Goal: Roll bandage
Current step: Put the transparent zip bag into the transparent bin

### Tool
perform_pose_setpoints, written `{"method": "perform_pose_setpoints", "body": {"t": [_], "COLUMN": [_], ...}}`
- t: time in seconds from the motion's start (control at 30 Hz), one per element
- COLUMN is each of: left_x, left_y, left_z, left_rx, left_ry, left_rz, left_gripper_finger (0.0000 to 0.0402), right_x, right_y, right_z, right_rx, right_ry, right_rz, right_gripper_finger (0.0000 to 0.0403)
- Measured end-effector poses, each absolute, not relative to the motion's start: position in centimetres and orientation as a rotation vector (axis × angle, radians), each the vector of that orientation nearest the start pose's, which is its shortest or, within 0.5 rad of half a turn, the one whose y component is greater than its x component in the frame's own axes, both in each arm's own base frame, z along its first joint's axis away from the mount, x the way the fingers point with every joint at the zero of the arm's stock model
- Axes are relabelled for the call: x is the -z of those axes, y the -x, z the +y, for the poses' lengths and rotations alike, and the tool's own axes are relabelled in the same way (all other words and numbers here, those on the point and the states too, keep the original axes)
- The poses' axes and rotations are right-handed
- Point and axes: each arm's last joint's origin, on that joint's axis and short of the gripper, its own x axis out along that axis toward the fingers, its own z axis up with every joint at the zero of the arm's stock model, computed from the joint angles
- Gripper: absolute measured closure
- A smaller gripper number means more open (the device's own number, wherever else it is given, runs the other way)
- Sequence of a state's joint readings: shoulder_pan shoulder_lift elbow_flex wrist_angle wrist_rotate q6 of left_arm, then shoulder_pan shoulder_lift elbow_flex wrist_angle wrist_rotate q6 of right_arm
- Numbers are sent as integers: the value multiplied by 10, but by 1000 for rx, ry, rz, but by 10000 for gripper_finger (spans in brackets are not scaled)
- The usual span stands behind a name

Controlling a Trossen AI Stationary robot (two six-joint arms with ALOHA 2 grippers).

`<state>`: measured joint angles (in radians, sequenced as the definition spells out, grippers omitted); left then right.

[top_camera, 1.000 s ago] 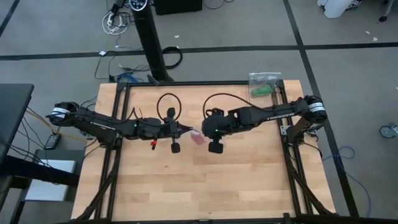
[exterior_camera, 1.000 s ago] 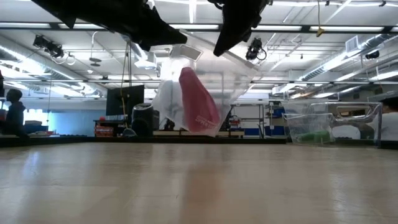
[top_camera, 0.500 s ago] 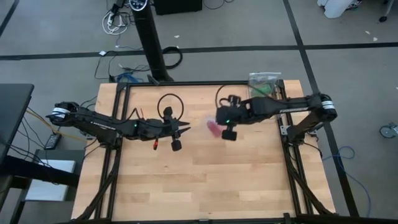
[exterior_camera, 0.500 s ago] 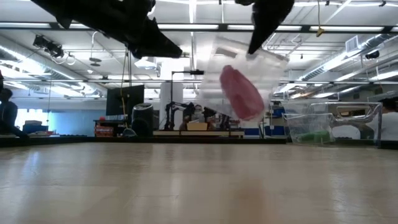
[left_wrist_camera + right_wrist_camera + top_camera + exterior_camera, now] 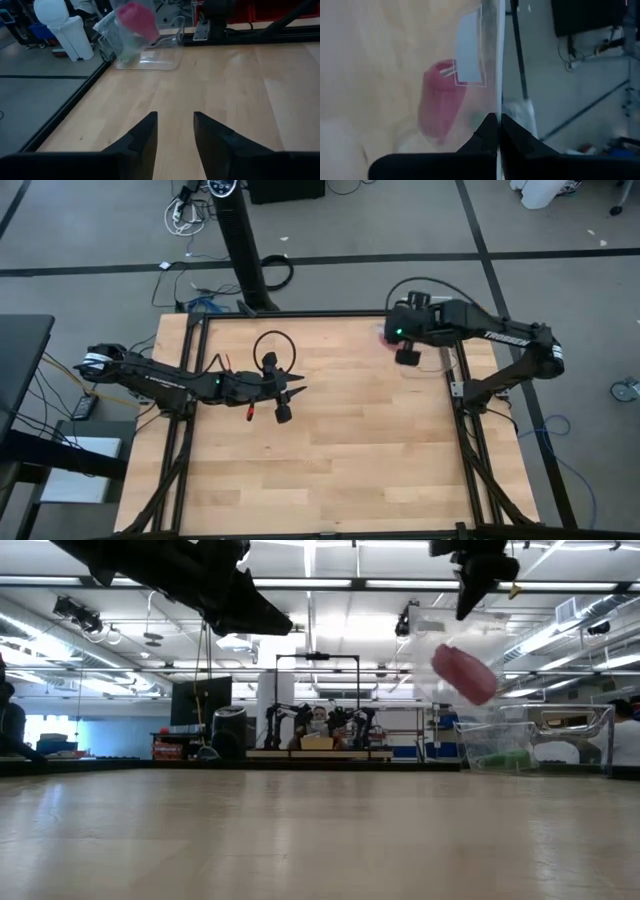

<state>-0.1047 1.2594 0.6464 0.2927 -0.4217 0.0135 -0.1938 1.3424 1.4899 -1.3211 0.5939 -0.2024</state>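
Note:
The bandage point(image 5: 464, 673) is a magenta-pink roll inside a clear plastic bag point(image 5: 437, 640) with a white label point(image 5: 469, 47). The bag hangs in the air above the table's far right part. My right gripper point(image 5: 388, 335) is shut on it. The bandage also shows in the left wrist view point(image 5: 136, 19) and in the right wrist view point(image 5: 439, 105). At the table's middle left my left gripper point(image 5: 298, 388) stands open above the wood with nothing between its fingers point(image 5: 145, 137). My right gripper pinches the clear bag's thin edge point(image 5: 493, 107) between its two shut fingers, slanting down from above. The bag hangs below the fingers, tilted and clear of the table. The bandage sits loose inside it.
A second clear bag with a green roll point(image 5: 497, 752) lies at the table's far right corner, just beyond the carried bag. Black frame rails point(image 5: 470, 470) run along the table's left and right sides. Bare wood point(image 5: 330, 460) fills the middle and near part.
My left gripper has opened and let go of the bag, staying where it was. My right gripper has carried the bag with the bandage up and toward the table's far right corner, tipping as it went. The bag swings below it.

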Motion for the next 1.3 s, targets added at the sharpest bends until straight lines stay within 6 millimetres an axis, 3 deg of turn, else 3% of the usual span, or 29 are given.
{"method": "perform_pose_setpoints", "body": {"t": [0.33, 0.53, 0.7, 1.13, 1.3], "left_x": [-232, -230, -230, -230, -230], "left_y": [-263, -262, -262, -262, -262], "left_z": [-16, -16, -16, -16, -16], "left_rx": [-309, -311, -314, -314, -314], "left_ry": [-99, -83, -62, -61, -61], "left_rz": [324, 343, 338, 338, 337], "left_gripper_finger": [268, 268, 268, 268, 268], "right_x": [-385, -384, -356, -275, -257], "right_y": [-178, -166, -162, -135, -131], "right_z": [-87, -99, -110, -136, -147], "right_rx": [628, 632, 589, 586, 602], "right_ry": [501, 492, 485, 512, 528], "right_rz": [1393, 1462, 1566, 1500, 1471], "right_gripper_finger": [403, 403, 403, 403, 403]}}
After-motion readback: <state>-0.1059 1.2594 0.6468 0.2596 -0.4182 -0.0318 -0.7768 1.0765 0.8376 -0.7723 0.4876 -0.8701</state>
